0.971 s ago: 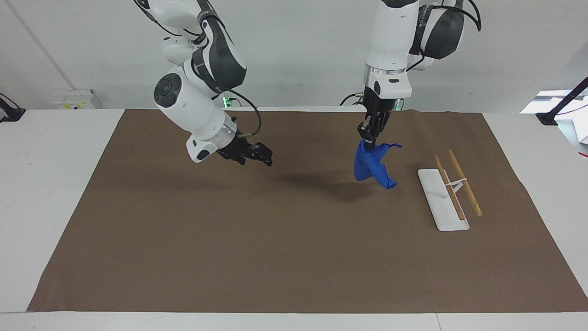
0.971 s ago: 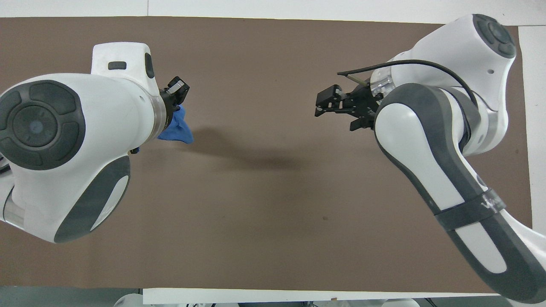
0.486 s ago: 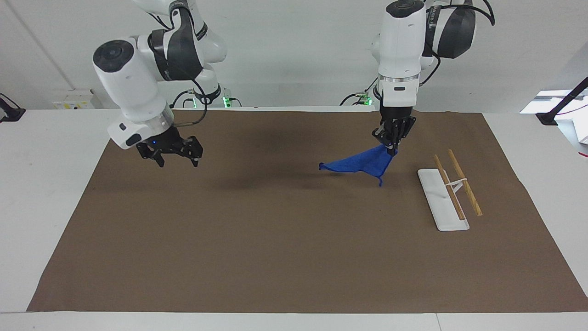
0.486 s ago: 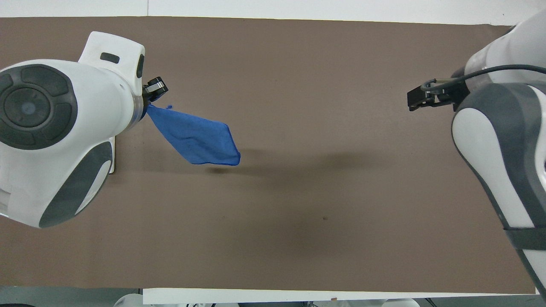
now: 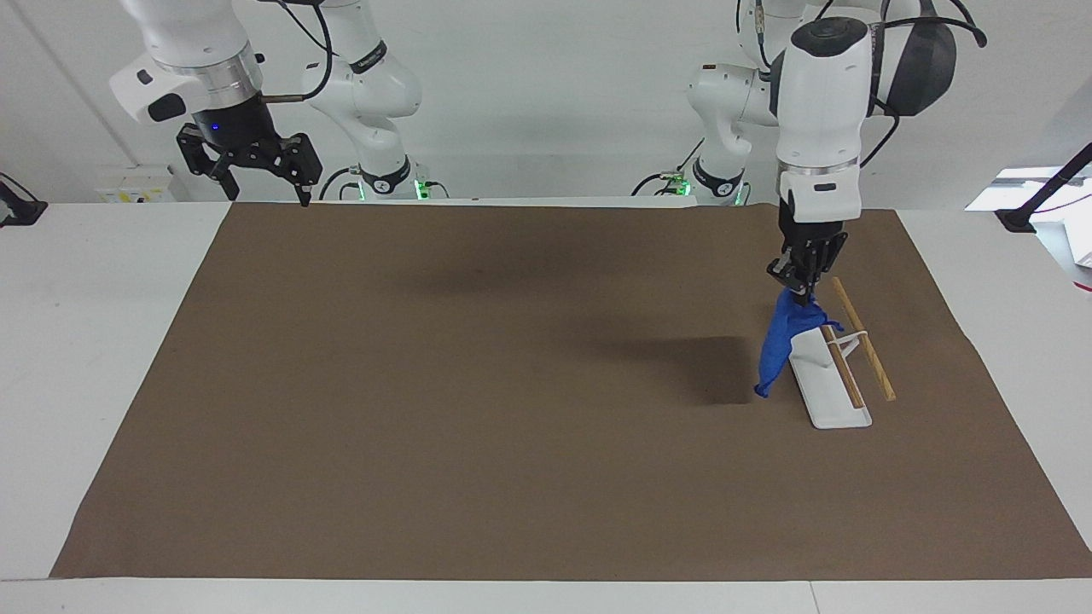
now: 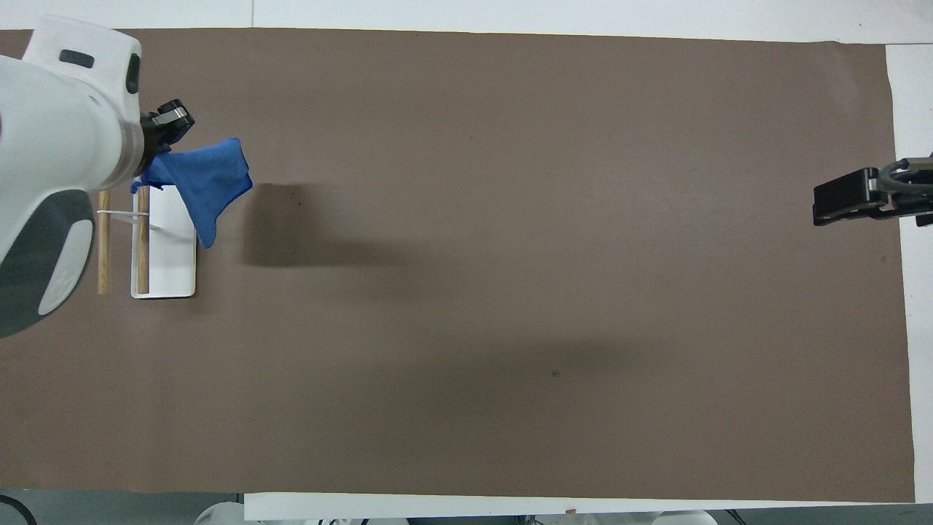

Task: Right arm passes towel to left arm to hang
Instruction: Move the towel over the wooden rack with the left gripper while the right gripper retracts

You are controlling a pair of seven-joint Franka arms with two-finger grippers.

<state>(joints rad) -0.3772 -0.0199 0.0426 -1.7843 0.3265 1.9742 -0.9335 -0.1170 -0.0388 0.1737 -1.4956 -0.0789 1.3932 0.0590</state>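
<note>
My left gripper (image 5: pixel 800 294) is shut on a corner of the blue towel (image 5: pixel 778 350). It holds the towel in the air over the end of the rack that is farther from the robots. The towel hangs down bunched beside the rack's white base (image 5: pixel 832 409); I cannot tell whether it touches the rack. In the overhead view, the left gripper (image 6: pixel 166 130) and towel (image 6: pixel 208 179) are over the base (image 6: pixel 171 270). My right gripper (image 5: pixel 256 183) is open and empty, raised high over the brown mat's edge at the right arm's end. It also shows in the overhead view (image 6: pixel 838 204).
The rack has two wooden rods (image 5: pixel 866 351) on a white stand above the base, also in the overhead view (image 6: pixel 103 251). A brown mat (image 5: pixel 478 409) covers the table. A black clamp stand (image 5: pixel 1036 205) is at the table's edge at the left arm's end.
The left gripper has carried the towel toward the left arm's end, over the rack; the towel swung out, then hung down. The right arm has risen and pulled back to its own end.
</note>
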